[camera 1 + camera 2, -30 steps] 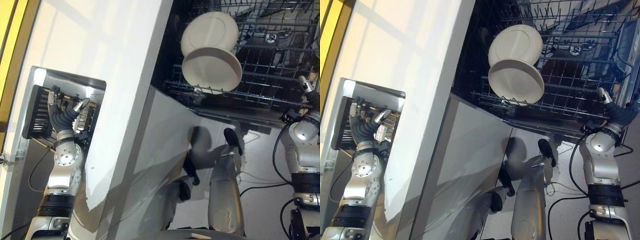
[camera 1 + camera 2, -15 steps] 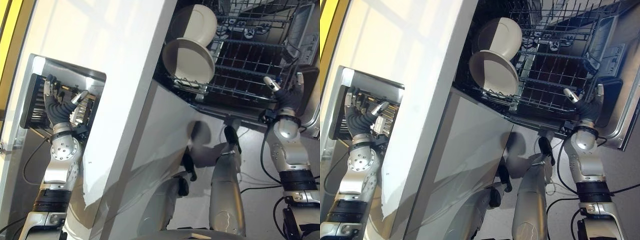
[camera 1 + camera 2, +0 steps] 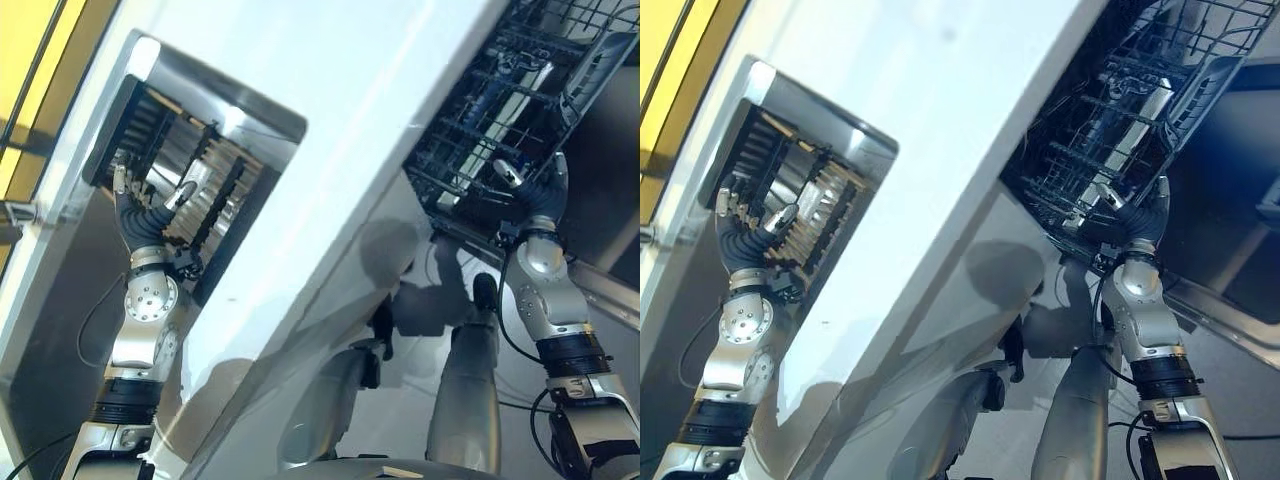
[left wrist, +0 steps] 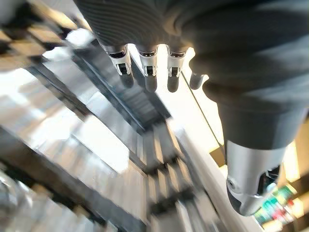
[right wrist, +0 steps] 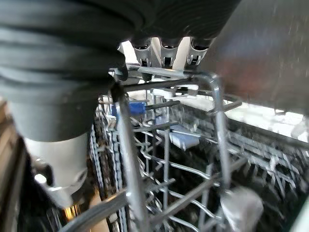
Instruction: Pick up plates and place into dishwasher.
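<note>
left hand (image 3: 143,213) at 9 o'clock, raised over dish rack (image 3: 175,190) in sink recess (image 3: 255,105), fingers straight and apart, nothing held | right hand (image 3: 535,190) at 3 o'clock, at front rim of dishwasher rack (image 3: 480,120), fingers spread, thumb apart | plates: cannot tell where

light: bright daylight across the white counter (image 3: 330,130)
glare: sink (image 3: 190,190) rim shines
shadows: dishwasher rack (image 3: 1110,130) dark
blur: left wrist view streaked
</note>
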